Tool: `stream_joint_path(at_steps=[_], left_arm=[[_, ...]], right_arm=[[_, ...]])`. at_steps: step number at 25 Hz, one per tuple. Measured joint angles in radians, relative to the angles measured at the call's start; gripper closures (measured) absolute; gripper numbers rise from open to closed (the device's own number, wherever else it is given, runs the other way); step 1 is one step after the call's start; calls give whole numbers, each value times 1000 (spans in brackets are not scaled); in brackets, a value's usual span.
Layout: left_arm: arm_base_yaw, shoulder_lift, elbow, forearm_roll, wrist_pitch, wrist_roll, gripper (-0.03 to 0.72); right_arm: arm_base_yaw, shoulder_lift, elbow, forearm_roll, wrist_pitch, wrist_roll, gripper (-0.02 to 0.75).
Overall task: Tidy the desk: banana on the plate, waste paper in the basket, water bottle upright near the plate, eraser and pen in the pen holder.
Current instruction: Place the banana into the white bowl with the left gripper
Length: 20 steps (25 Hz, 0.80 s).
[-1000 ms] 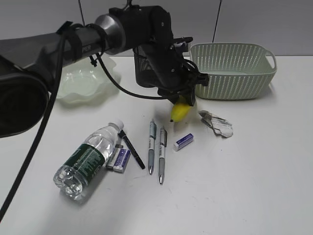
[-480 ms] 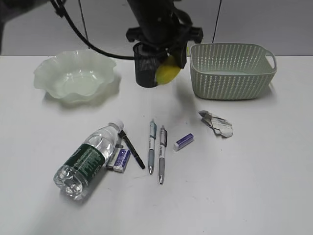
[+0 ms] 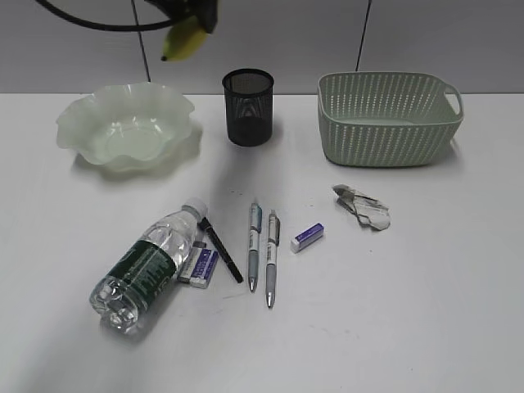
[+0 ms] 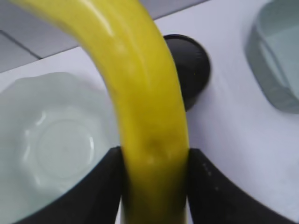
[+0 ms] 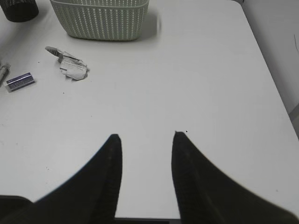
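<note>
My left gripper (image 4: 154, 150) is shut on the yellow banana (image 4: 149, 107) and holds it high in the air. In the exterior view the banana (image 3: 184, 41) hangs at the top edge, above and just right of the pale green wavy plate (image 3: 123, 135); the plate also shows in the left wrist view (image 4: 51, 149). The water bottle (image 3: 151, 264) lies on its side on the desk (image 3: 409, 311). The waste paper (image 3: 363, 206) lies in front of the basket (image 3: 389, 119). The black mesh pen holder (image 3: 248, 106) stands between plate and basket. My right gripper (image 5: 145, 135) is open and empty over bare desk.
Two grey pens (image 3: 262, 250) and a black pen (image 3: 219, 250) lie mid-desk. One eraser (image 3: 307, 237) lies right of the pens, another (image 3: 201, 266) beside the bottle. The right wrist view shows the waste paper (image 5: 70, 65), an eraser (image 5: 19, 81) and the basket (image 5: 100, 18) far ahead.
The left arm has lifted the banana from the desk near the basket and carried it up and left, to above the plate's right side. Nothing else moved.
</note>
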Motion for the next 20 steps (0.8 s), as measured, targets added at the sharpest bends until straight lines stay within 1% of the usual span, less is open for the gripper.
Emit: stream_joint_path(at_steps=[6,8,11,13,16,19,20], left_arm=[[168,54,1,5,0,-12,371],[218,95,1,-34,0,-12,371],[278,166,1,-137,0,-12,371],[310,211,2,-204,0,-12,371],[339,273,3,-290,0,-12,371],[347,301,3,-341,-1,-12,366],[347,302,4,-348,-1,-12,341]], right_arm=[[0,0,0,0,0,0,440],[0,0,0,0,0,1,440],[0,0,0,0,0,1,440],[0,0,0,0,0,1,440],[0,0,0,0,0,1,440],[0,0,0,0,0,0,440],[0,0,0,0,0,0,440]])
